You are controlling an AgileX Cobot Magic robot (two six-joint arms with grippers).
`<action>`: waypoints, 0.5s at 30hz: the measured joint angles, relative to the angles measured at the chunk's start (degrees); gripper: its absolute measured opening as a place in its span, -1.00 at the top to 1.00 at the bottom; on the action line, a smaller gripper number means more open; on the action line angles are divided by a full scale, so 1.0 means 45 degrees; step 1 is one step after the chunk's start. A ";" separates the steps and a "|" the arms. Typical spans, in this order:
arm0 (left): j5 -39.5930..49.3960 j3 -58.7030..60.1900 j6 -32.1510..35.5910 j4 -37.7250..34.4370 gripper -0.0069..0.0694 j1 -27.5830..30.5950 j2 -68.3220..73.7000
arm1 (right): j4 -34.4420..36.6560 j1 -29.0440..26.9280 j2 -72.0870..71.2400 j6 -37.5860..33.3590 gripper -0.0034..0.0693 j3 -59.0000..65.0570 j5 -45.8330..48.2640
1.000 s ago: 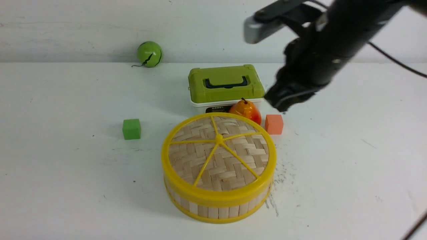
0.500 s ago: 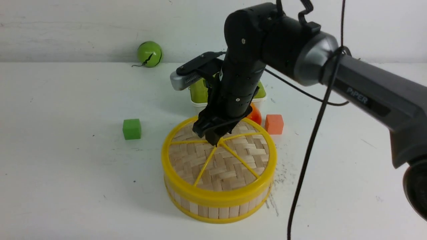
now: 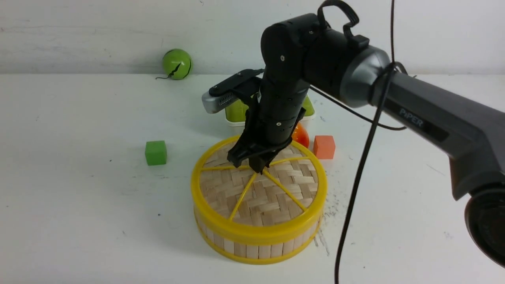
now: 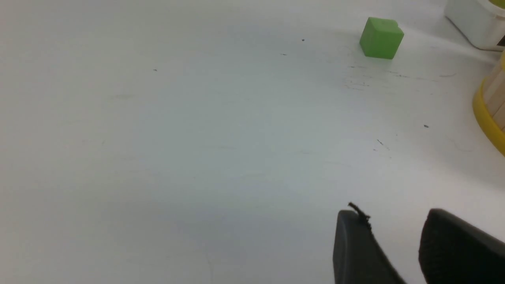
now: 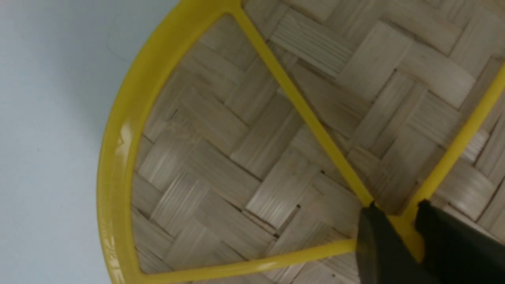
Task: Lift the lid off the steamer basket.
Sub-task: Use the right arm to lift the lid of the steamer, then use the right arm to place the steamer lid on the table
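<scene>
Now, the lid (image 3: 258,193): flat round disc of woven bamboo with a yellow rim and spokes, seated level on top of the steamer basket (image 3: 256,248), not yet lifted.
Steamer basket: stands on the white table (image 3: 79,197), near its middle, with the slatted wall facing the front camera.
Hub (image 5: 410,236): the yellow centre where the spokes meet, and the one raised handhold on the lid.
Right gripper (image 3: 252,163): pointing down at the lid's centre, its two dark fingers pinched on either side of the hub, which fills the narrow gap between them.
Key relation: the lid lies directly beneath the claw and is round, so it has no long axis to line up with. By the look of it, the way off is straight up.
Right arm (image 3: 414,114): reaches in from the right, wrist bent steeply down over the basket.
Left gripper (image 4: 394,228): fingers apart and holding nothing, low over bare table and well apart from the lid. The right arm is plainly the nearer.
Surroundings: a green cube (image 3: 155,152) to the left, an orange cube (image 3: 324,146) and an orange fruit (image 3: 302,136) just behind the basket, a green-and-white box (image 3: 236,108) farther back, and a green ball (image 3: 176,64) by the wall.
Risk: the hold on a thin plastic hub looks slight, and a tilted pull could drag the basket along.
</scene>
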 joint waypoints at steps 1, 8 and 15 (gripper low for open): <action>0.0000 0.0000 0.0000 0.0000 0.19 0.0000 0.0000 | 0.0000 0.0000 -0.0049 0.0000 0.61 0.0000 0.0000; 0.0000 0.0000 0.0000 0.0000 0.19 0.0000 0.0000 | -0.0418 -0.0041 -0.1971 -0.0127 0.61 0.0162 0.0037; 0.0000 0.0000 0.0000 0.0000 0.19 0.0000 0.0000 | -0.0462 -0.2166 -0.6307 -0.0194 0.61 0.3387 0.0018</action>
